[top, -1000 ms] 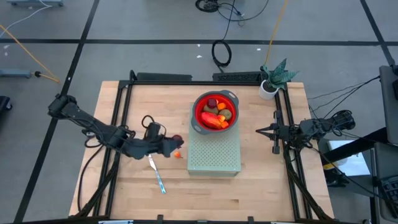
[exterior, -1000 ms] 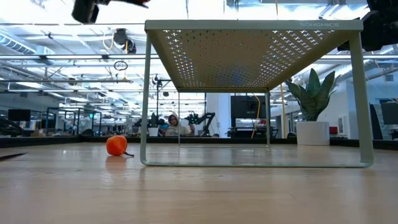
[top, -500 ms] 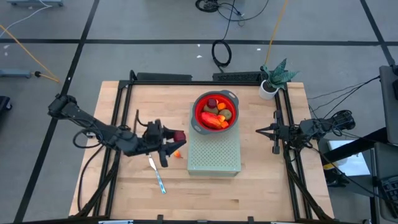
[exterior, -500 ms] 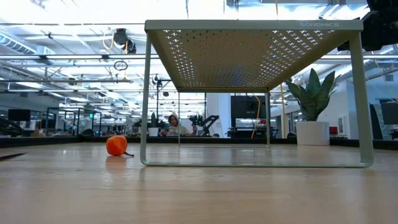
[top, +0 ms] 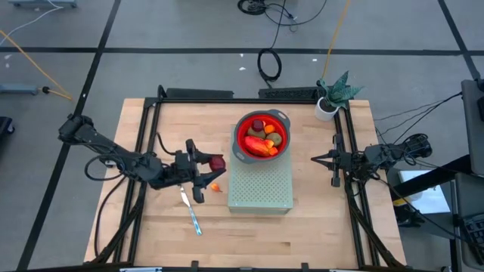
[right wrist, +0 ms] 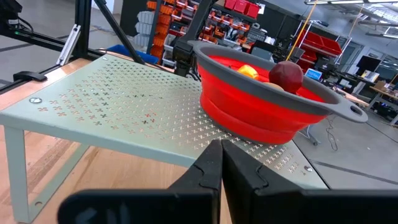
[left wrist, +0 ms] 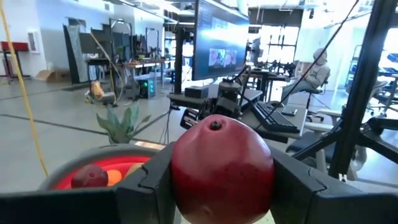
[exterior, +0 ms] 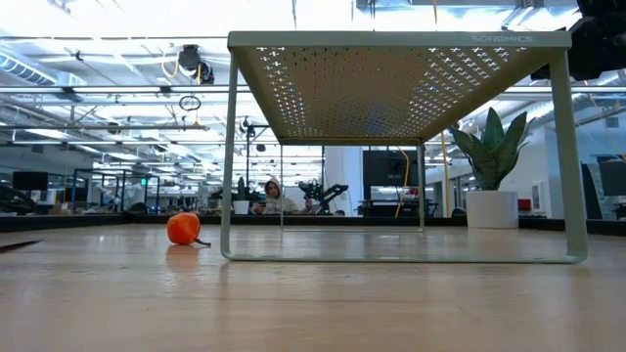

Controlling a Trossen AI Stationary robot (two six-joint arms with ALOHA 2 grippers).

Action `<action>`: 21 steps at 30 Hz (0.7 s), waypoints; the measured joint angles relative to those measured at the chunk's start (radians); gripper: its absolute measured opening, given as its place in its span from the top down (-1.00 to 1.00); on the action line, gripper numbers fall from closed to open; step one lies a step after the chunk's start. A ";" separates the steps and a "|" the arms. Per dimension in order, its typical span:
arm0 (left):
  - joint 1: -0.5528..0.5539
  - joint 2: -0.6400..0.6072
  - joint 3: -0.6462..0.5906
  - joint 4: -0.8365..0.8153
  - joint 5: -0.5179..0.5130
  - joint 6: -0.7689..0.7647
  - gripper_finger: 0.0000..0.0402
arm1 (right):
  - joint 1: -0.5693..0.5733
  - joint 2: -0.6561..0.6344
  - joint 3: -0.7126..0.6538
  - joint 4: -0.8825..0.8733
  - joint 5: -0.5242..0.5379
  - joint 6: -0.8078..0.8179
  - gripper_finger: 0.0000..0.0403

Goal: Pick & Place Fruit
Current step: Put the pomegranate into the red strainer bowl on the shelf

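Lighting: bright, even, from overhead ceiling strips, seen as glaring white bands in the low view. Shadows: soft and short; a faint one under the small orange fruit (exterior: 183, 229) and beneath the perforated stand (exterior: 399, 88). Focus: the dark red fruit (left wrist: 222, 168) close to the left wrist camera is soft, the room behind clearer. Near tabletop (exterior: 313, 313) in the low view blurred. Right wrist view: red bowl (right wrist: 267, 99) sharp, far shelves hazy.
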 joint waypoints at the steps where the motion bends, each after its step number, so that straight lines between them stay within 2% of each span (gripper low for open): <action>1: 0.000 0.000 0.000 0.000 0.005 0.001 0.08 | 0.000 0.000 0.000 0.000 0.000 0.000 1.00; 8: 0.000 0.000 0.000 0.000 0.021 -0.016 0.08 | 0.000 0.000 0.000 0.000 0.000 0.000 1.00; 13: 0.006 0.001 0.000 0.024 0.075 -0.147 0.08 | 0.000 0.000 0.000 0.000 0.000 0.000 1.00; 16: 0.018 0.011 0.000 0.091 0.169 -0.213 0.08 | 0.000 0.000 0.000 0.000 0.000 0.000 1.00; 21: 0.030 0.047 0.000 0.293 0.415 -0.142 0.08 | 0.000 0.000 0.000 0.000 0.000 0.000 1.00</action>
